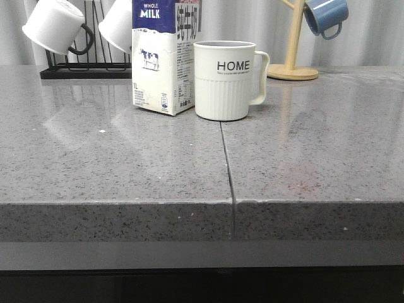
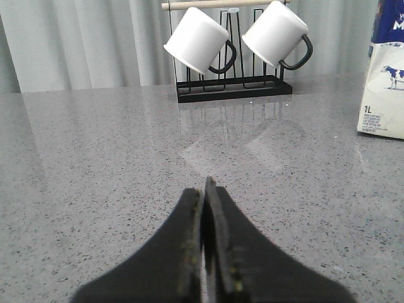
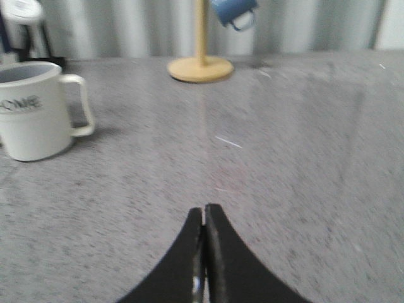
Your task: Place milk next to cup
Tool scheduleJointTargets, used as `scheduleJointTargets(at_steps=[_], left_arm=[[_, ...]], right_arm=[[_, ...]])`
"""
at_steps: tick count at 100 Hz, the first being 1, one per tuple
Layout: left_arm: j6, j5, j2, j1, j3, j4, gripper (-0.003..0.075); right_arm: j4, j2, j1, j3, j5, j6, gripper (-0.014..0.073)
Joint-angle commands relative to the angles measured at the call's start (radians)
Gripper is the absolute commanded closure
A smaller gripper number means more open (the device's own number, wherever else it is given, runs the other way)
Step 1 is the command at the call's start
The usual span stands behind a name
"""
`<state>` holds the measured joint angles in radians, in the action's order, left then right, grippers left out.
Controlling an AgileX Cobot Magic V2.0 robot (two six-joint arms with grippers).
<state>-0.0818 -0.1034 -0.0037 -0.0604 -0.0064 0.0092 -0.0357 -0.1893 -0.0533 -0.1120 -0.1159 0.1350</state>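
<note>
Left end effector (image 2: 203,189) nearest, tips together, empty. Right end effector (image 3: 203,214) same. Milk (image 1: 163,57) stands upright on counter (image 1: 303,158), touching cup (image 1: 225,80) on cup's left.

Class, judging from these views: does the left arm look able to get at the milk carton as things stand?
Probably yes. The milk carton stands upright ahead of the left gripper, with bare countertop between. Its jaws are shut and would need opening. The cup sits on its far side.

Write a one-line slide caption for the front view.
Milk carton standing upright directly beside the HOME mug on the grey counter, with neither arm in view.
</note>
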Motion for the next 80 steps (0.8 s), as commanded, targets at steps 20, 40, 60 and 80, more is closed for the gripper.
scheduleJointTargets(at_steps=[20, 40, 60, 80], left_arm=[[0.011, 0.069, -0.031, 0.001, 0.047, -0.001, 0.0741], [0.011, 0.069, -0.031, 0.001, 0.047, -0.001, 0.0741], [0.011, 0.069, -0.031, 0.001, 0.047, -0.001, 0.0741], [0.011, 0.069, -0.031, 0.001, 0.047, -0.001, 0.0741]], right_arm=[[0.049, 0.189, 0.094, 0.132, 0.116, -0.065, 0.0652], [0.049, 0.219, 0.099, 0.130, 0.088, -0.103, 0.0652], [0.049, 0.219, 0.099, 0.130, 0.103, -0.103, 0.0652], [0.049, 0.219, 0.099, 0.130, 0.103, -0.103, 0.0652]])
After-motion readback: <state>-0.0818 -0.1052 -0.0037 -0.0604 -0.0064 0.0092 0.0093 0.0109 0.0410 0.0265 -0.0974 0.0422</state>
